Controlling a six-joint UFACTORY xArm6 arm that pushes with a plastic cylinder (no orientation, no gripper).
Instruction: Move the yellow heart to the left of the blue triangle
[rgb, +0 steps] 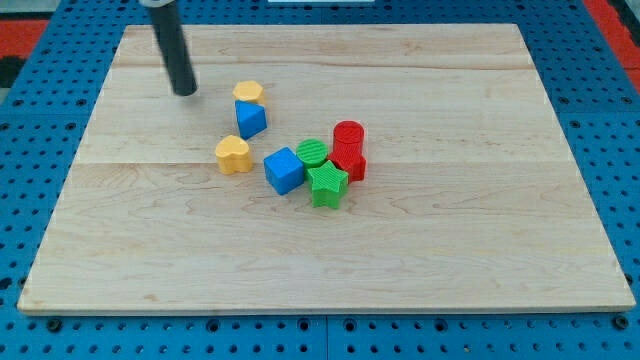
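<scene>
The yellow heart (232, 154) lies on the wooden board left of the middle. The blue triangle (251, 118) sits just above and to the right of it, a small gap apart. A second yellow block (248, 92) touches the blue triangle's top side. My tip (184, 92) rests on the board at the upper left, to the left of the second yellow block and above-left of the yellow heart, touching no block.
A blue cube (284, 170) lies right of the yellow heart. A green round block (314, 152), a green star (327, 185) and two red blocks (348, 148) cluster to its right. The board's left edge (60, 190) is near.
</scene>
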